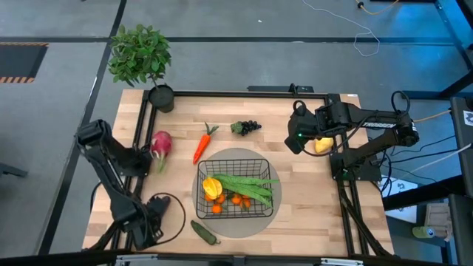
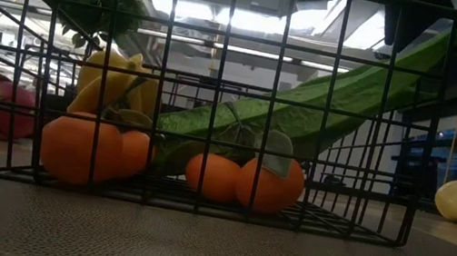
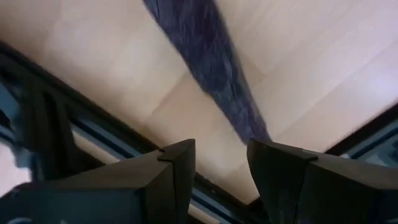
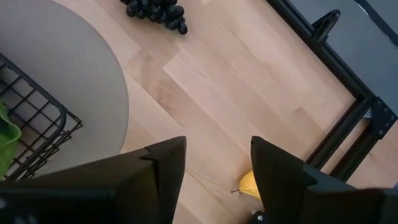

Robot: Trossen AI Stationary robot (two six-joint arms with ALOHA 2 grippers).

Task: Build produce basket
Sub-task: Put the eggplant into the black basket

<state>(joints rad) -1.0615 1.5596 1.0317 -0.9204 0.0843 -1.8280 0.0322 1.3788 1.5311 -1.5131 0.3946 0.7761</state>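
The basket point(image 1: 235, 189) is seen on the round grey mat point(image 1: 233, 225), near the middle of the table point(image 1: 310, 214). Inside it: a yellow pepper point(image 1: 212, 186), tangerines point(image 1: 235, 199) along the bottom, and green beans point(image 1: 247, 185) lying slanted across the top (in the low view one long pod is propped up onto the rim).

Produce outside the basket, placed relative to it:
- carrot point(image 1: 201, 145): just beyond the far left corner, on bare wood
- grapes point(image 1: 247, 127): beyond the far side, apart from the mat
- dragon fruit point(image 1: 160, 144): well to the left, at the table's left rail
- cucumber point(image 1: 205, 232): near side, left, just off the mat edge
- lemon point(image 1: 323, 145): to the far right, resting on the table

The right gripper point(image 4: 217, 165) is held above the table right of the basket, with the lemon just beside it; its fingers are spread and nothing is between them (the lemon shows only partly in the wrist view, past the fingertips).

The left gripper point(image 3: 221, 168) is located well left of the basket, nearer the near edge of the table than the dragon fruit. Its fingers stand apart with a gap between them, and nothing is pinched. A dark purplish, blurred shape point(image 3: 205, 62) is seen ahead of it on the wood; what it is cannot be told.

A potted plant point(image 1: 142, 63) is stood at the far left corner of the table.
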